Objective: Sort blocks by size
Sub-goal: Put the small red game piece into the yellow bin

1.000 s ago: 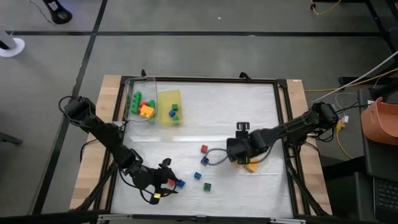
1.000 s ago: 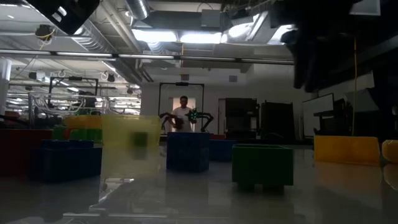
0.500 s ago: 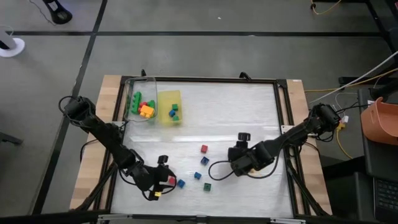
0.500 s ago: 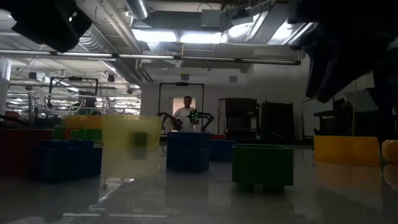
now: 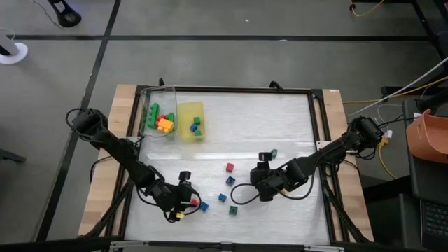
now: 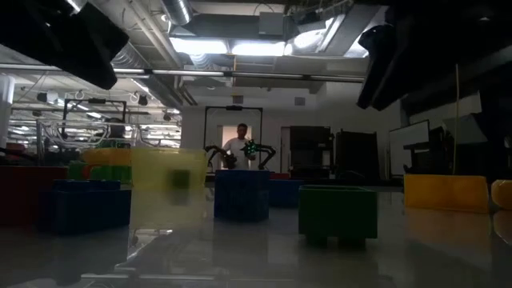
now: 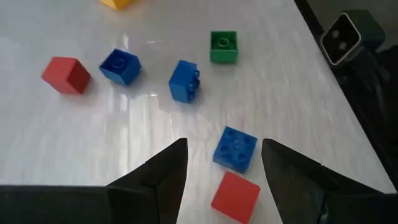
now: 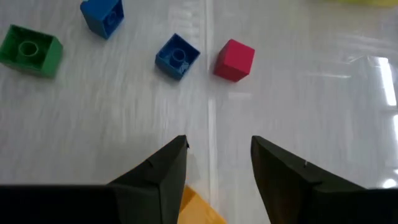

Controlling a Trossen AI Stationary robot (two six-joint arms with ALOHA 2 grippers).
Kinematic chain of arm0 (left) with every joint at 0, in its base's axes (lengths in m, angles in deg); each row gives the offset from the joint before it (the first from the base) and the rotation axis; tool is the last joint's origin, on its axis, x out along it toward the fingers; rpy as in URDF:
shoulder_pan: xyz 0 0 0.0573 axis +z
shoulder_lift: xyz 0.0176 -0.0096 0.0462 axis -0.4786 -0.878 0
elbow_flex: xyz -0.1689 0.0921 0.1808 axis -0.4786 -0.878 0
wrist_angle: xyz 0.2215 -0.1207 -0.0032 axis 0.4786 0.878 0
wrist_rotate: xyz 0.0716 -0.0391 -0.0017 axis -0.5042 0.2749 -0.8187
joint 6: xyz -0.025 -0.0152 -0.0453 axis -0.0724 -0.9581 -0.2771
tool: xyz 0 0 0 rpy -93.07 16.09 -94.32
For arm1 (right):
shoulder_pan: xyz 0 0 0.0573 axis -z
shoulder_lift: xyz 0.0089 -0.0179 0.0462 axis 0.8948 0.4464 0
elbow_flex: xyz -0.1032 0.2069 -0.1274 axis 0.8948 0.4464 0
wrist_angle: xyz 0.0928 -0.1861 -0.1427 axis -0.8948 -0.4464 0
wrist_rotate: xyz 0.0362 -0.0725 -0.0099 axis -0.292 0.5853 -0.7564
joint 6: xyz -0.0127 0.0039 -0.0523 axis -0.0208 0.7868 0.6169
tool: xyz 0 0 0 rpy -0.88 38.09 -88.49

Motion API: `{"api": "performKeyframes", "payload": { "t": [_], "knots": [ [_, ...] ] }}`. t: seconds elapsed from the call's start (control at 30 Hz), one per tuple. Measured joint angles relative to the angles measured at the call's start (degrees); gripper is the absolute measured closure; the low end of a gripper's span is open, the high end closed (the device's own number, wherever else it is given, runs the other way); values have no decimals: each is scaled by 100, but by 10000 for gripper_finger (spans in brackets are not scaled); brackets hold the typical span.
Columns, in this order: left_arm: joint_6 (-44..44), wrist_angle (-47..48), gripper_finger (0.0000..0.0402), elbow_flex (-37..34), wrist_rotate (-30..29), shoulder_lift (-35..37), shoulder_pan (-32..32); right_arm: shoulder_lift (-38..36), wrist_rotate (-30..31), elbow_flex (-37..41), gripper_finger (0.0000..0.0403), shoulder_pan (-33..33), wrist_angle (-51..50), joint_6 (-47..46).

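Note:
Several loose small blocks lie flat on the white table between my two grippers: a red block (image 5: 229,167), two blue blocks (image 5: 230,180) (image 5: 222,197) and a green block (image 5: 233,209). My left gripper (image 5: 187,199) stands open near the front left. A blue block (image 7: 235,148) and a red block (image 7: 235,196) lie between its fingers without touching them. My right gripper (image 5: 253,180) is open, right of the loose blocks, slanting down. An orange block (image 8: 196,211) lies on the table under it, behind its fingertips.
At the back left stands a clear container (image 5: 148,112) with longer green, red and orange bricks. Beside it is a yellow tray (image 5: 189,108) with small green and blue blocks. A raised dark frame (image 5: 313,126) runs around the table. A person stands far off in the room (image 6: 236,144).
My right gripper has moved toward the table's near edge and left, toward the loose blocks, and now slants more to the left. The orange block that showed beside it is now hidden under it in the high view. My left gripper has tipped slightly over the red and blue blocks.

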Motion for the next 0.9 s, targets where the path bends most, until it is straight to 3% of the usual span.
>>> {"api": "performKeyframes", "payload": {
  "t": [0.13,0.3,0.67,0.9],
  "knots": [
    [624,14,208,0,419,0,31,0,0,0,226,0,14,-82],
    [1494,20,208,0,470,-10,48,0,-2,0,226,0,30,-248],
    [2009,-202,208,2,751,-846,101,0,-4,0,226,0,77,-288],
    [2024,-114,208,2,746,-1010,101,0,-4,0,226,0,83,-269]
  ]
}}
